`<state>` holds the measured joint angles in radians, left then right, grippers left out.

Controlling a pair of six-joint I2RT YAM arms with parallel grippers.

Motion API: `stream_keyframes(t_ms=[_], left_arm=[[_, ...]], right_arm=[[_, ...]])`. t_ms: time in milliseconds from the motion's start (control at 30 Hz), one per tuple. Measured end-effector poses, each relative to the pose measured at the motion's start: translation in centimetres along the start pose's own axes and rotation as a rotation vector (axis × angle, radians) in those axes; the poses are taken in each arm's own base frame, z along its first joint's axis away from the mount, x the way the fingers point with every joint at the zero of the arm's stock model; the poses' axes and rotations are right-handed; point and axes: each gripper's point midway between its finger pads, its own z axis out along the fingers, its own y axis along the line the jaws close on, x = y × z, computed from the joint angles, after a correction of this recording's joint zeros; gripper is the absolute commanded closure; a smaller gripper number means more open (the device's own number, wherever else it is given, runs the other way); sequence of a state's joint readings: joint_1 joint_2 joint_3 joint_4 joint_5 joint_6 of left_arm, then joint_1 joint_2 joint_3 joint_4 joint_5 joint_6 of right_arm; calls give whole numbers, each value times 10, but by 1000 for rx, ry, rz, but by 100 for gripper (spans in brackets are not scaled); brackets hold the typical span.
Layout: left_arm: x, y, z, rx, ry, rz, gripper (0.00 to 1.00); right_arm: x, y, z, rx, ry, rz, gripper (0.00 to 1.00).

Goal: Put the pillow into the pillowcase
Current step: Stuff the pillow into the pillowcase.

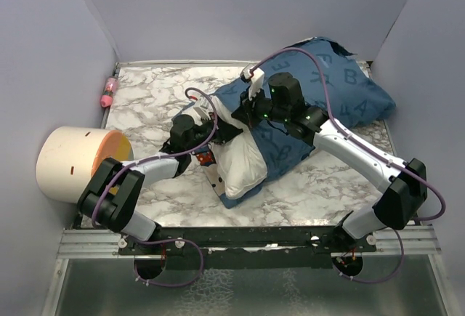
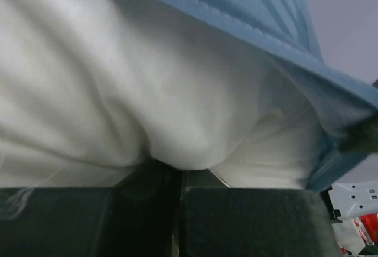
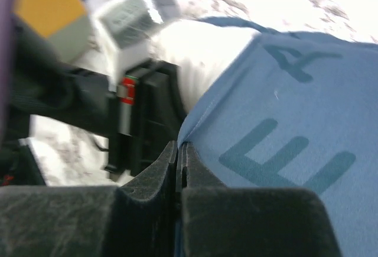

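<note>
The blue lettered pillowcase point(image 1: 341, 91) lies across the marble table point(image 1: 156, 91) from the centre to the back right. The white pillow point(image 1: 243, 165) pokes out of its near-left mouth. My left gripper point(image 1: 227, 133) is at that mouth. In the left wrist view my left gripper point(image 2: 180, 177) is shut, and the pillow point(image 2: 147, 91) bulges right at its tips under the pillowcase hem point(image 2: 266, 18). My right gripper point(image 1: 245, 116) sits just behind it. In the right wrist view my right gripper point(image 3: 179, 147) is shut on the edge of the pillowcase point(image 3: 295, 91).
A cream cylinder with an orange face point(image 1: 73, 163) lies at the table's left front. A small pink object point(image 1: 109, 92) rests at the left edge. Grey walls close in the left, back and right. The left arm's black wrist point(image 3: 142, 109) is close beside my right fingers.
</note>
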<state>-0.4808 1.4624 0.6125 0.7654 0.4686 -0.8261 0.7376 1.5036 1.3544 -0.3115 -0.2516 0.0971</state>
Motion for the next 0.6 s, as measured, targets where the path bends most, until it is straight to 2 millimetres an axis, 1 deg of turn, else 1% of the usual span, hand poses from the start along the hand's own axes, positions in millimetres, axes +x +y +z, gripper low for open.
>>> stream_keyframes(t_ms=[33, 200, 300, 433, 500, 600], left_arm=[[-1, -2, 3, 20, -6, 3, 100], [-13, -12, 12, 99, -67, 7, 100], [-23, -24, 14, 163, -121, 4, 100], [-29, -52, 8, 268, -201, 28, 100], [-25, -68, 5, 318, -218, 38, 100], [-26, -94, -1, 387, -241, 68, 100]], right_arm=[[-7, 3, 1, -19, -28, 0, 99], [-24, 33, 7, -157, -79, 48, 99], [-31, 42, 6, -202, -103, 82, 99], [-38, 54, 0, -261, -147, 124, 99], [-42, 62, -9, -289, -162, 142, 99], [-60, 70, -27, -311, -211, 143, 99]])
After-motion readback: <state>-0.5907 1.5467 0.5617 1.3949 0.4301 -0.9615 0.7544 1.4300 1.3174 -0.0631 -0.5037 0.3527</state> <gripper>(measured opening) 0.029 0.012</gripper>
